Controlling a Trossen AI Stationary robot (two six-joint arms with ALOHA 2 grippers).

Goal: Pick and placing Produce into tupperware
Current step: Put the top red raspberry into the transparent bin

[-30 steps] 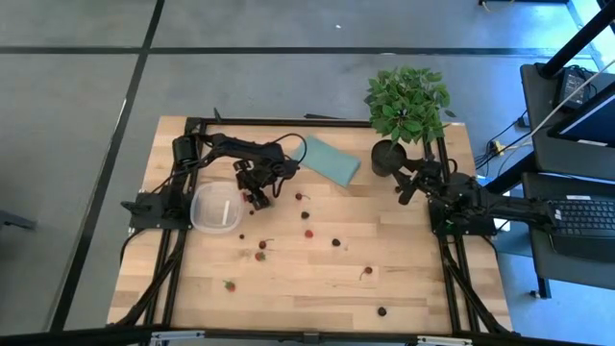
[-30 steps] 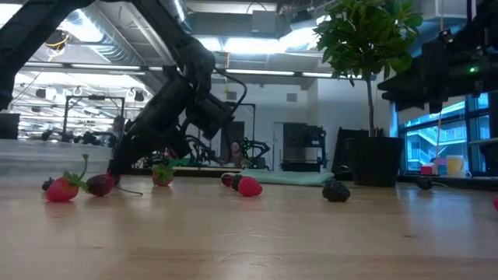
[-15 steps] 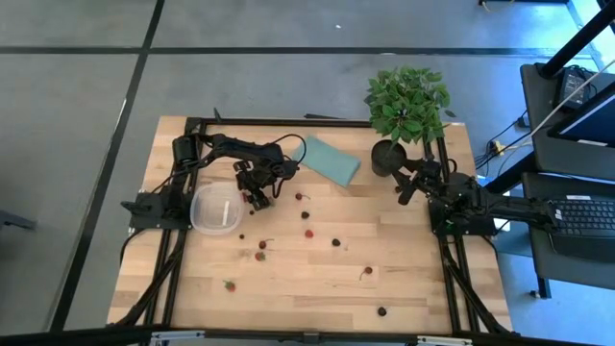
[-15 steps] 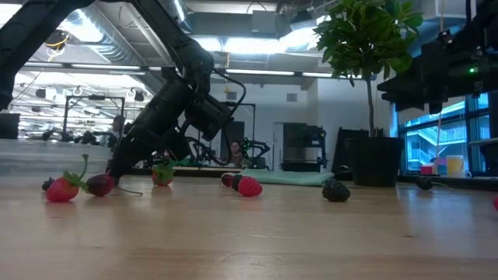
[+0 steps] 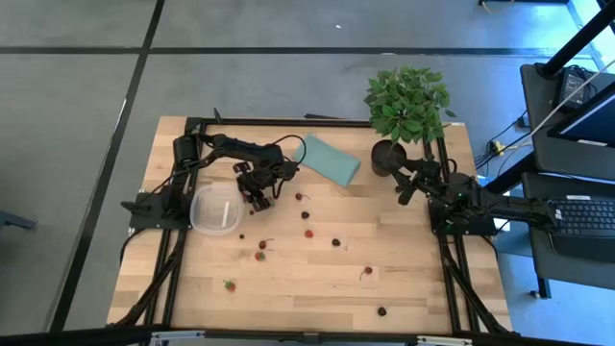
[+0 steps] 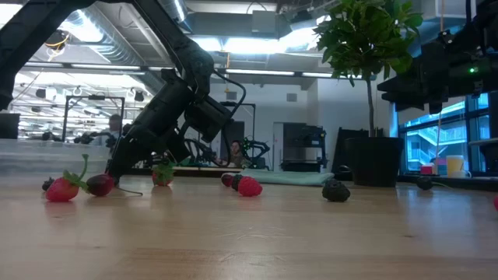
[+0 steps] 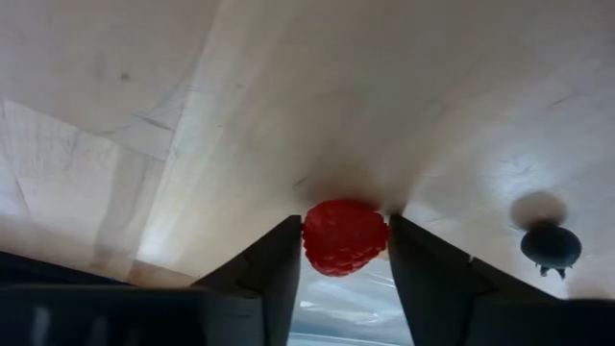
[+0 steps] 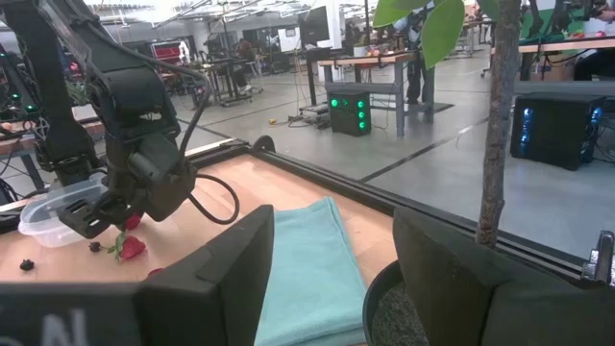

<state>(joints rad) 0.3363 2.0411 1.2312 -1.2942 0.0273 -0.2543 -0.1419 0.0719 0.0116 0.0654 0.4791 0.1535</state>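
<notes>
My left gripper is low over the table, just right of the tupperware, a clear shallow box standing on its base. It is shut on a red raspberry. More red and dark berries lie loose on the wood toward the middle and near edge; a dark berry lies close by. In the low view, berries dot the table. My right gripper waits open at the far right, beside the plant pot. My left gripper pinches the red raspberry between its two fingers, one on each side. The fingers come down at a slant from the far side. The berry sits right at the table surface, with a dark shadow around it; whether it is clear of the wood I cannot tell.
A teal cloth lies at the far middle of the table. The potted plant stands at the far right corner, its pot next to my right arm. Black frame rails run along the table's left and right edges.
</notes>
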